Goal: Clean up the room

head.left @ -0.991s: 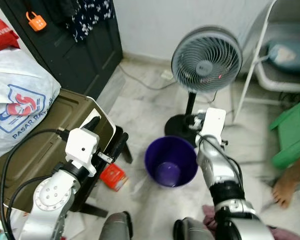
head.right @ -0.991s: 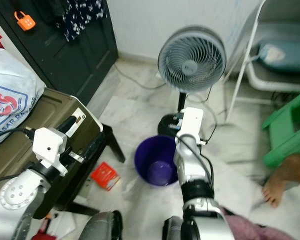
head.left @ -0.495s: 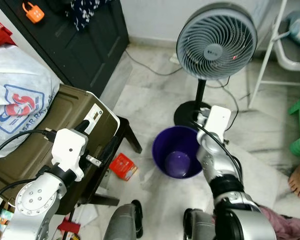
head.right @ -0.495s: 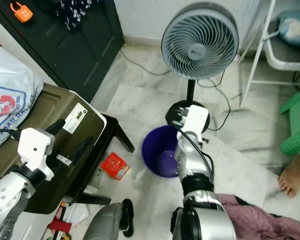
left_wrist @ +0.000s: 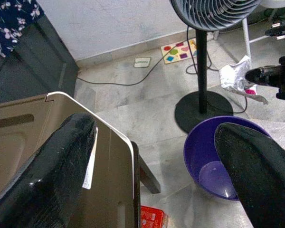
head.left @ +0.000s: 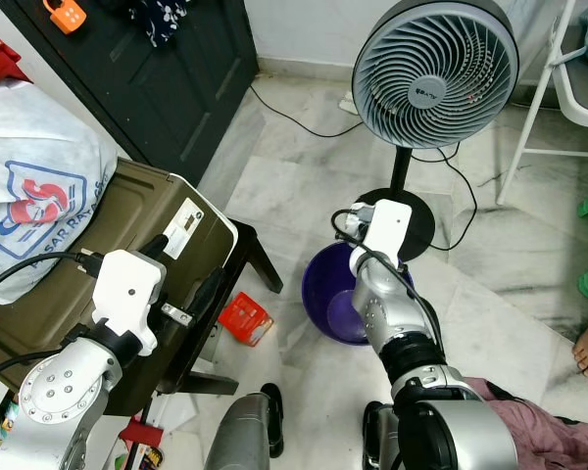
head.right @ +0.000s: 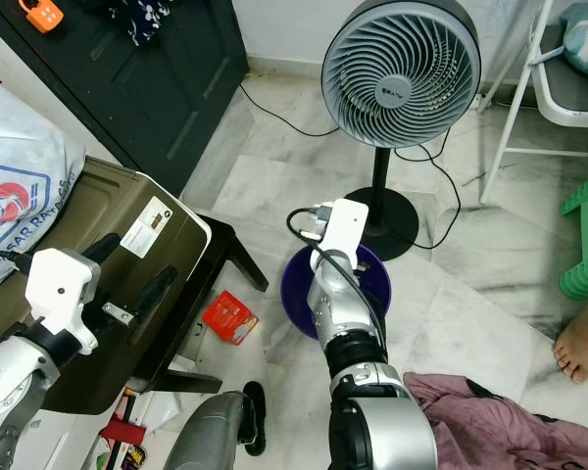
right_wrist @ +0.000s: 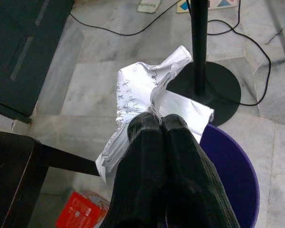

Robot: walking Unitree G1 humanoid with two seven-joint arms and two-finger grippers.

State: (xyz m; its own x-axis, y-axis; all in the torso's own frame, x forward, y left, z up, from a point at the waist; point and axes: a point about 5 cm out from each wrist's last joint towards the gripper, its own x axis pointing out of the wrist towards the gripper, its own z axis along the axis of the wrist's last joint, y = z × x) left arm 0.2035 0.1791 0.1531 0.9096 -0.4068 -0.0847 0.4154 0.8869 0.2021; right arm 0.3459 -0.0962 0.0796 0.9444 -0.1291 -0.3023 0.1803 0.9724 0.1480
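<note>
Left eye view: a white bag (head.left: 29,196) printed "PASAR RAYA" lies on an olive case (head.left: 98,284); a red packet (head.left: 247,319) lies on the floor beside the purple bin (head.left: 335,311).

Left wrist view: the left hand (left_wrist: 152,156) is released, fingers spread wide above the case.

Right wrist view: the right hand (right_wrist: 160,124) is clenched on a crumpled silver wrapper (right_wrist: 137,95) with illegible print, above the bin's rim.

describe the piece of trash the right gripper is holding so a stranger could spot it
Start at the grey pedestal fan on the marble floor; the round purple bin sits at its base. Above the bin's rim, the right gripper pinches a crumpled silvery-white wrapper, unlike the flat red packet on the floor.
</note>
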